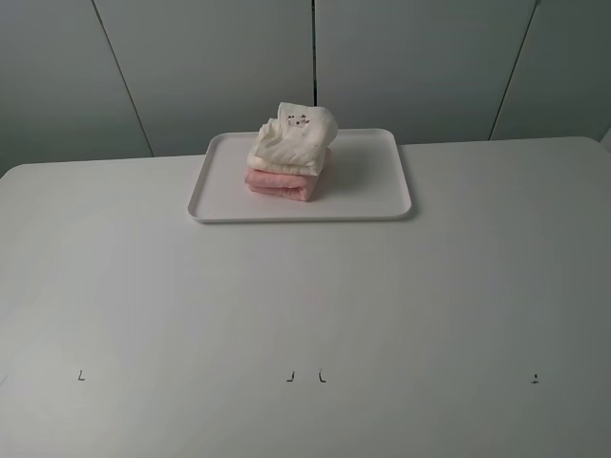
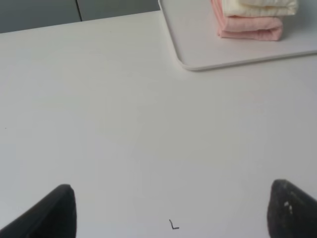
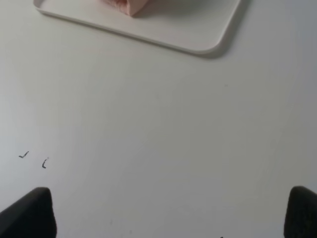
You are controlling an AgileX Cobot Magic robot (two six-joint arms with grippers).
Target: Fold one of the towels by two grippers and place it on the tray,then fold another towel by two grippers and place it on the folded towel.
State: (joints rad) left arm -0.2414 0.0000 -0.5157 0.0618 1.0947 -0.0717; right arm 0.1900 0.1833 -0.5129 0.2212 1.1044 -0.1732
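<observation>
White table (image 1: 305, 315), tray (image 1: 372, 191) holding cream towel (image 1: 291, 141) atop pink towel (image 1: 282, 184), both grippers' fingers (image 2: 49, 213) wide

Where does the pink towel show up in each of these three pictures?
Exterior high: the pink towel lies on the white tray, under the cream towel, upper middle.
Left wrist: pink towel at the top right edge, under the cream one.
Right wrist: only a pink corner shows at the top edge.
Shared landmark: the white tray's rounded rim.
</observation>
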